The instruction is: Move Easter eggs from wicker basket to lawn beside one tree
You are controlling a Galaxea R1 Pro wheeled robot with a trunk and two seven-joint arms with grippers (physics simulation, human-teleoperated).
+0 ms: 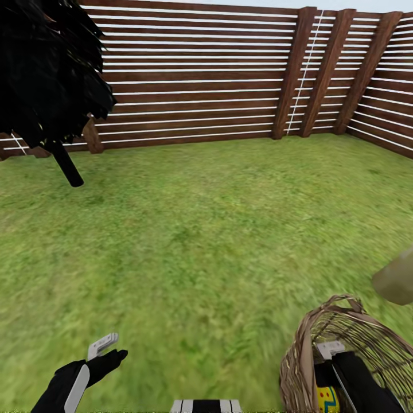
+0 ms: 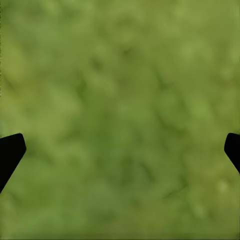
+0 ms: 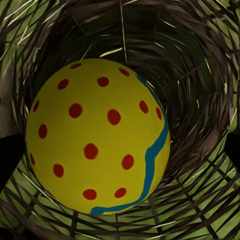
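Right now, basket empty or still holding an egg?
Not empty. The right wrist view looks into the wicker basket at one yellow, red-dotted egg; the head view shows it too. Cannot tell if more eggs are behind it.

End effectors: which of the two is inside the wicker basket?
The right end effector, reaching into the wicker basket toward a yellow egg; the left end effector hangs over lawn, outside it.

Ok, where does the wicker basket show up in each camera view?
Head view: wicker basket at lower right, tipped, right arm reaching in.
Right wrist view: its weave rings a yellow egg.
Left wrist view: grass, no basket.
Shared landmark: the egg.
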